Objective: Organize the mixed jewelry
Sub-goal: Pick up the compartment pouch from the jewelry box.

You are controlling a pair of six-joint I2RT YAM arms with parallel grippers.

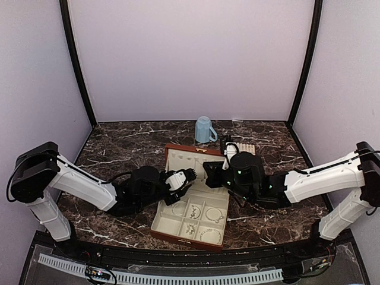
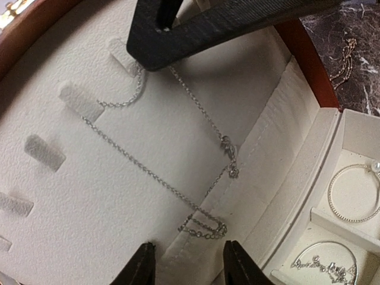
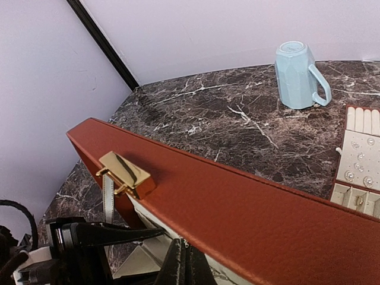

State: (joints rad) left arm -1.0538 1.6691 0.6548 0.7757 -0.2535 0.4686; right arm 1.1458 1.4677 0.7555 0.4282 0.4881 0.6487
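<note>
Where right fingers [image 2: 249, 24] overhang lid [image 2: 119, 196], chain [image 2: 228, 148] top hidden.

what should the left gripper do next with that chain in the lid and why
Probably ease the left gripper forward until its open fingers straddle the bunched lower end of the necklace chain, then close. That bunch lies on the cream lid lining just beyond the fingertips, not yet between them.

White left arm [image 1: 77, 181] and white right arm [image 1: 323, 178] reach inward, low; black left gripper [image 2: 190, 264] stands parted, black right gripper [image 3: 183, 266] pinched closed.
</note>
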